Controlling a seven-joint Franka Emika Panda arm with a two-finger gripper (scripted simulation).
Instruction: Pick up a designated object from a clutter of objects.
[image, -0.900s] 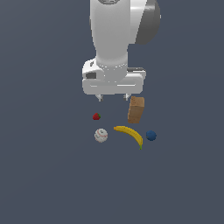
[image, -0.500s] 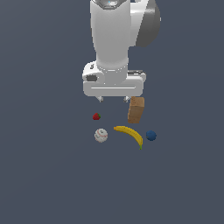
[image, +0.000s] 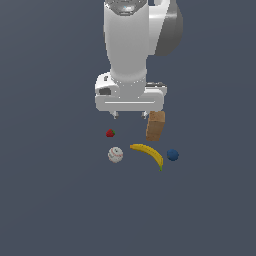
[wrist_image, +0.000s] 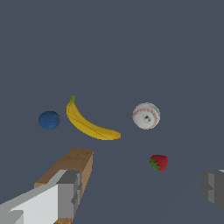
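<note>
We see the arm hanging above a dark grey worktop (image: 50, 200) with its jaws pointing down, and the gripper (image: 130, 115) is above the small cluster of things rather than among them. The jaws stand wide apart and hold nothing; in the wrist view one finger (wrist_image: 65, 194) shows at one edge and the other at the opposite edge, with the strawberry on the worktop between them.

The strawberry (image: 110, 133), tiny and red with a green leafy top, lies on the worktop by itself. In the exterior view it sits below the gripper, toward the exterior view's left, roughly under the finger on that side. In the wrist view the strawberry (wrist_image: 159, 162) lies in the open span between the two fingers, closer to the one that is cut off at the picture's edge, and clear of both. We cannot tell how high the fingertips are above it.

The baseball (image: 115, 155) lies near the strawberry, apart from it. The banana (image: 149, 154) curves between the baseball and the dark blue ball (image: 173, 155), touching neither. The brown box (image: 155, 126) stands upright, leaning slightly, on the exterior view's right of the strawberry, and in the wrist view it appears just behind one finger.
</note>
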